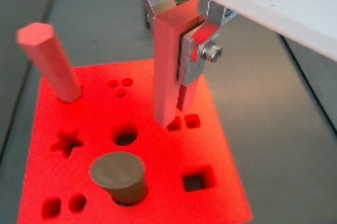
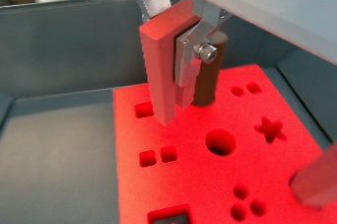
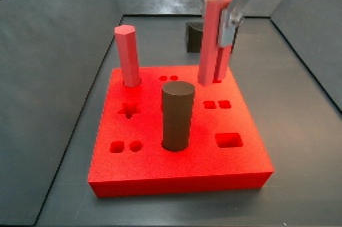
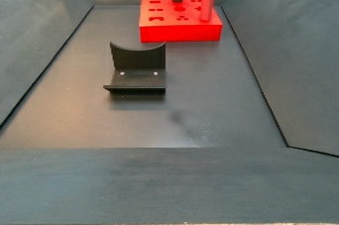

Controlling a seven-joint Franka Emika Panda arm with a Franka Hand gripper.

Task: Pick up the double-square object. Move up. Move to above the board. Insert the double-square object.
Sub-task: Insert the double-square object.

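The gripper [image 1: 184, 33], fingers clamped high on the stiff, light-looking double-square object [image 1: 166, 70], holds it upright over the board [image 1: 211, 154], toward its three o'clock edge.

Board [image 3: 174, 161]: on the tabletop [image 3: 60, 151]. Standing in the board: hexagonal peg [image 3: 127, 56] far left, cylinder [image 3: 177, 117] middle of the near side. Double-square object [image 3: 211, 41]: upright, over the right side of the board, in the claw [image 3: 221, 33]. Fixture [image 4: 135, 68]: in a side view, nearer than the board, well apart.

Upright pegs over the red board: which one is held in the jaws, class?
The thin, straight red bar, clamped by the gripper above the red board; the thicker red hexagonal peg and dark grey cylinder stand free.
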